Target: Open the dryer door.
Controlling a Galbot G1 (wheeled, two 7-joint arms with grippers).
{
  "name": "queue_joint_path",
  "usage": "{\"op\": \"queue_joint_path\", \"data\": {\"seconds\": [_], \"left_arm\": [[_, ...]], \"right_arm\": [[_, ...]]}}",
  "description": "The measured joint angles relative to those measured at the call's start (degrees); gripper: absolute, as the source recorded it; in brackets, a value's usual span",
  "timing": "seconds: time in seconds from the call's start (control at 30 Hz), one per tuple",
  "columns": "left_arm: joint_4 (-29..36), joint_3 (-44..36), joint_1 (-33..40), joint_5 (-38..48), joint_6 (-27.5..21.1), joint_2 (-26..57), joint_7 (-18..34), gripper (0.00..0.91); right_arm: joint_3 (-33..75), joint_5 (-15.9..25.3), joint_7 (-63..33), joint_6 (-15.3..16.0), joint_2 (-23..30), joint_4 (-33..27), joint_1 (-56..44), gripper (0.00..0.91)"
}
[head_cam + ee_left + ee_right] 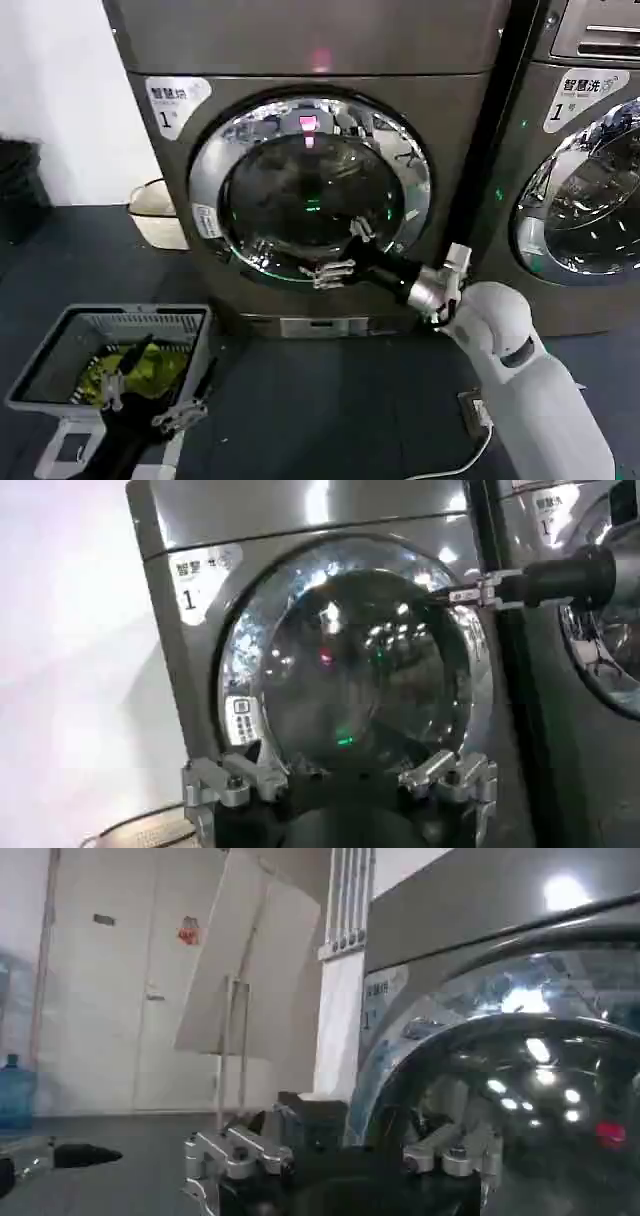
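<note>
Dark floor (330, 400) fronts two grey machines. Right gripper (340, 255), fingers spread wide and holding nothing, reaches against the lower right of the dryer door (310, 185), which sits closed. Left gripper (150, 405), also spread wide, hovers beside a basket (60, 340) of green cloth

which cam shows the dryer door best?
Head view: the whole round dryer door faces the camera, with the right gripper at its lower glass. Left wrist view also shows most of it. Right wrist view catches just a close glass edge.
</note>
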State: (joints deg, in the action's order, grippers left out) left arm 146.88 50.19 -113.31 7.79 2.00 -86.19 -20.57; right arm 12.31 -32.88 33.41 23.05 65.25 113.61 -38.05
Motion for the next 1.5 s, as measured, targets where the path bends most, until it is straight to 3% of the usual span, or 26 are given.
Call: {"op": "queue_joint_path", "data": {"seconds": [0.2, 0.33, 0.57, 1.2, 1.5], "left_arm": [[0.1, -0.3, 0.3, -1.4, -0.8, 0.0, -0.4, 0.907], [0.1, -0.4, 0.6, -2.2, -1.7, 0.1, -0.7, 0.907], [0.4, -1.2, 1.1, -2.7, -5.0, 0.1, -1.6, 0.907], [0.3, -2.2, 2.0, -3.2, -5.3, -0.6, -1.8, 0.907], [-0.4, -3.0, 2.2, -2.7, -6.6, -0.7, -2.6, 0.907]], "right_arm": [[-2.2, 6.4, 1.3, -3.7, 1.0, -5.4, 2.0, 0.907], [-4.9, 8.5, 0.8, -5.7, 2.5, -11.0, 4.3, 0.907], [-9.9, 9.1, 2.0, -6.0, 6.8, -18.7, 9.2, 0.907], [-20.9, 12.5, -0.2, -12.5, 16.4, -36.1, 19.3, 0.907], [-23.0, 12.7, -0.8, -12.9, 19.8, -41.7, 22.1, 0.907]]}}
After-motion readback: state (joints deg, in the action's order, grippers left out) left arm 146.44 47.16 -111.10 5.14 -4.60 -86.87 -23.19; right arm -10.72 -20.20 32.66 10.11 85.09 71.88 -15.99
